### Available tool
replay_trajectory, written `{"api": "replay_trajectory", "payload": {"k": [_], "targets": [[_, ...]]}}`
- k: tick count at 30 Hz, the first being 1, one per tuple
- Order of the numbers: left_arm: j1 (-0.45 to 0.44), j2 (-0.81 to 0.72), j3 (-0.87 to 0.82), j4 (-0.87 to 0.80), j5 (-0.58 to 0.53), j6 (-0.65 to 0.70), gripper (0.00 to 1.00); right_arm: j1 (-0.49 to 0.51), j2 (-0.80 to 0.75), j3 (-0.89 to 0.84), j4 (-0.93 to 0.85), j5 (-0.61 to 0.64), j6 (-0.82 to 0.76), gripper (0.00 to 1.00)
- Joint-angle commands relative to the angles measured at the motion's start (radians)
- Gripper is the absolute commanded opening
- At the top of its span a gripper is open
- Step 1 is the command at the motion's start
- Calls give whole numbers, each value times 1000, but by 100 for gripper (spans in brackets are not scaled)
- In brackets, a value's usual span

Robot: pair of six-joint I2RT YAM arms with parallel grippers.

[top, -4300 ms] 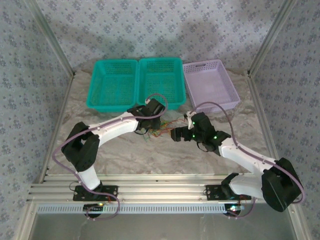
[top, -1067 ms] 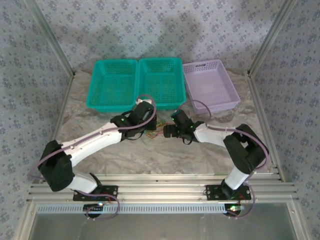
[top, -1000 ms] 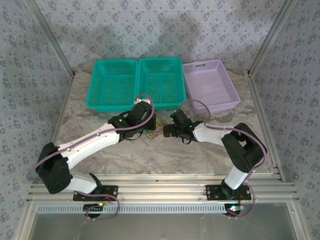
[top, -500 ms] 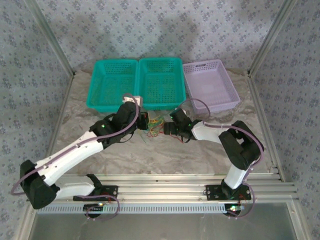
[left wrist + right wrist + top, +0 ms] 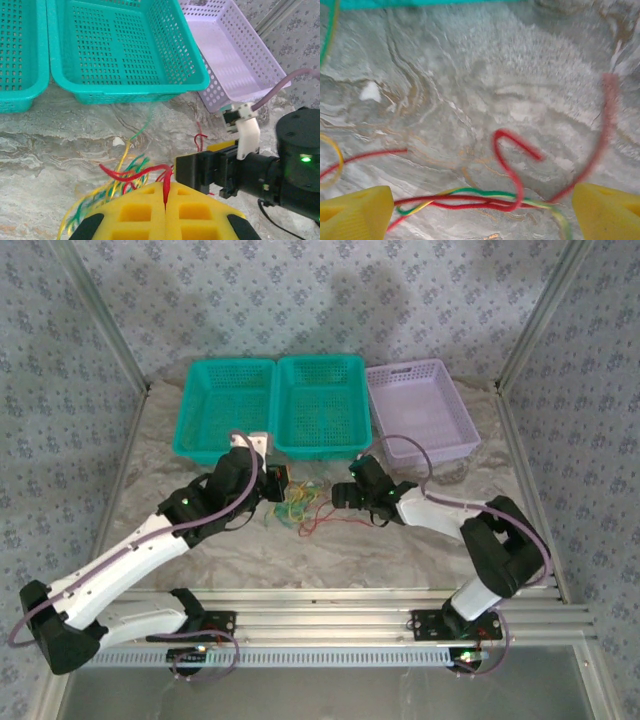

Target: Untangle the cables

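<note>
The cables [image 5: 301, 504] are a loose tangle of thin red, green and yellow wires on the marble table between the two arms. My left gripper [image 5: 279, 484] sits at the tangle's left side. In the left wrist view its yellow fingers [image 5: 137, 212] are pressed together, shut on a red cable [image 5: 145, 172] that runs out into the bunch [image 5: 120, 176]. My right gripper [image 5: 338, 496] is at the tangle's right side, low over the table. Its yellow fingertips [image 5: 356, 213] stand wide open, and red, green and yellow strands [image 5: 485, 196] lie on the table between them, untouched.
Two teal baskets [image 5: 190, 445] [image 5: 322, 450] and a lilac basket [image 5: 425, 452] stand in a row just behind the tangle. The right gripper's black body [image 5: 225, 170] is close in front of the left fingers. Metal frame posts rise at both sides.
The left arm has risen and moved slightly left with the red cable, the tangle still lying in a bunch on the table. The right gripper stays open beside it, its elbow swung outward.
</note>
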Motion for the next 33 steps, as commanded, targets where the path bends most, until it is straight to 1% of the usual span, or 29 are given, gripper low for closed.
{"api": "replay_trajectory", "payload": {"k": [1,4,7,8,12,14,17,21,22,25,27,29,33], "targets": [[-2,-53,17,0,-31,45,0,-11,-103,3,-56,-64,-59,94],[-2,-50,17,-3,-15,41,0,-8,-199,-44,14,-184,-104,96],[-2,-43,1,19,3,26,0,2,-246,-52,60,-335,-136,95],[-1,-40,-4,27,6,24,0,11,-253,-52,66,-362,-146,95],[-1,-26,-4,45,2,20,0,63,-284,-71,133,-431,-177,94],[-2,-18,2,53,-3,19,0,72,-293,-89,174,-469,-180,93],[-1,-3,5,71,-5,22,0,101,-269,-85,186,-478,-195,92],[-1,13,16,95,-17,20,0,146,-207,-77,208,-451,-193,91],[0,16,21,96,-24,16,0,160,-193,-74,212,-424,-192,90],[0,13,32,122,-24,2,0,196,-138,-56,207,-268,-179,90],[0,4,30,148,-9,-11,0,208,-108,-50,226,-214,-173,89],[0,-4,27,168,11,-23,0,229,-96,-43,235,-131,-188,89],[0,-15,24,167,42,-50,0,257,-83,-31,287,-43,-220,89]]}}
